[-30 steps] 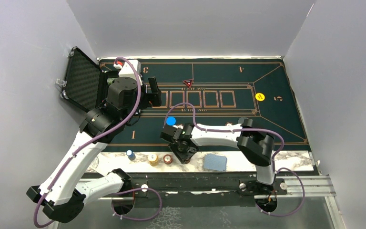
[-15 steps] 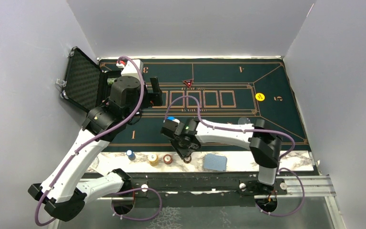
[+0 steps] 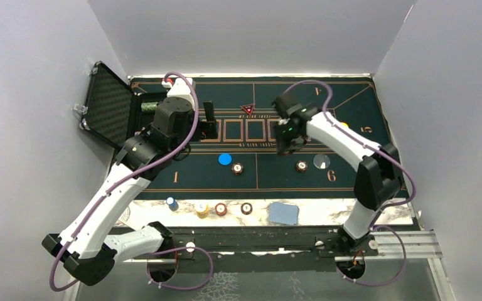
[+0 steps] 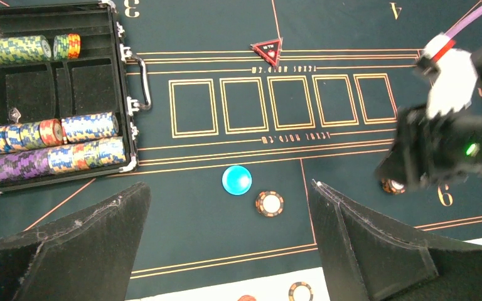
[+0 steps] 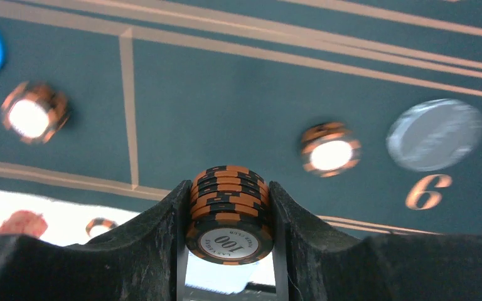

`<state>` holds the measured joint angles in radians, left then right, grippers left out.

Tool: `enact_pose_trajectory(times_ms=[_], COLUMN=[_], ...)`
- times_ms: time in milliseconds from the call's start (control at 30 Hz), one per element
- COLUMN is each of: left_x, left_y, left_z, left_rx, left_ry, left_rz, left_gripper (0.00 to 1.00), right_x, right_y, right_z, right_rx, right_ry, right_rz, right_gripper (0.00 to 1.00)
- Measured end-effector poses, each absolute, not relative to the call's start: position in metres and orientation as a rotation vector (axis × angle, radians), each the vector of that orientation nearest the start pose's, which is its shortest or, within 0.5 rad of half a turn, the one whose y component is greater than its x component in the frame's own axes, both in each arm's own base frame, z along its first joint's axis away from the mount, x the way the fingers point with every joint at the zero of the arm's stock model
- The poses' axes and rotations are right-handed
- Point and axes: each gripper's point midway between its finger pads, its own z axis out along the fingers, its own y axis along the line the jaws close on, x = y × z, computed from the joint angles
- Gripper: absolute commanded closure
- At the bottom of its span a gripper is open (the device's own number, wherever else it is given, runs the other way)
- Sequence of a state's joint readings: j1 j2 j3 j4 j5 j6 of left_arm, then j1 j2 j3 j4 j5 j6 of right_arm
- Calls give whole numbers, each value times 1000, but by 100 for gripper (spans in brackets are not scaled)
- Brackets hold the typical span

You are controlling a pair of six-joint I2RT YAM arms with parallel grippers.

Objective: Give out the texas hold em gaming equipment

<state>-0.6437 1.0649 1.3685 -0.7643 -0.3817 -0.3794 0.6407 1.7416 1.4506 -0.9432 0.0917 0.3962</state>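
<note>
Orange-black chip stack (image 5: 229, 213) | pinched in right gripper (image 5: 229, 189) | unseen from top

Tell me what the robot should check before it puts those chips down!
1. Grip on the chip stack by the right end effector: ok, squeezed between both fingers.
2. Is the left end effector open and empty: ok.
3. Both end effectors apart from each other: ok, a wide gap shows from above.
4. Is a chip already by number 6: ok, it lies beside the clear disc.
5. Is the mat free under the stack: cannot tell, hidden in every view.
</note>
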Motion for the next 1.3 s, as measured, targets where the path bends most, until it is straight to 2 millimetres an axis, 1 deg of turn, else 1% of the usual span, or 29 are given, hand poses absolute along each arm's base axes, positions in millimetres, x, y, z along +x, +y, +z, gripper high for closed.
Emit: enact_pose_trajectory(times_ms=[67,100,200,300,367,433,500,567,600,667,767,900,1000,1033,1133,1167,1233,1300], left_x=[278,279,283,288,293,296,298,299,299,299,299,300,300,301,301,302,302,302], left_y=[-146,-148,-153,-158,-162,-165,-167,-168,-169,-170,-172,-174,-174,-175,-175,-175,-175,-175], left_z=[330,327,319,311,308,306,303,301,301,301,301,301,300,299,298,297,297,298], left_rx=[36,46,86,136,177,206,234,255,266,278,293,308,315,317,323,326,327,328], left_ry=[2015,2022,2048,2073,2084,2090,2096,2098,2098,2096,2094,2091,2095,2097,2099,2099,2099,2098], left_rz=[-267,-266,-251,-227,-214,-204,-193,-191,-192,-195,-200,-205,-200,-199,-194,-192,-192,-192], left_gripper=[1,1,1,1,1,1,1,1,1,1,1,1,1,1,1,1,1,1], right_x=[317,334,378,405,415,418,413,408,406,404,411,425,432,433,434,434,434,434], right_y=[183,161,105,48,12,-26,-54,-80,-91,-106,-117,-120,-120,-120,-120,-120,-120,-120], right_z=[113,113,110,96,84,72,64,61,61,59,51,32,22,22,22,22,21,21], right_rx=[-202,-118,76,249,358,467,553,622,647,673,683,678,671,664,664,663,663,663], right_ry=[2790,2794,2782,2789,2802,2808,2816,2810,2805,2798,2802,2818,2834,2835,2831,2831,2831,2831], right_rz=[94,79,41,-4,-34,-60,-76,-95,-100,-109,-116,-111,-105,-103,-103,-102,-102,-101], right_gripper=[86,86,86,86,85,85,85,84,84,84,83,82,79,77,68,66,58,53])
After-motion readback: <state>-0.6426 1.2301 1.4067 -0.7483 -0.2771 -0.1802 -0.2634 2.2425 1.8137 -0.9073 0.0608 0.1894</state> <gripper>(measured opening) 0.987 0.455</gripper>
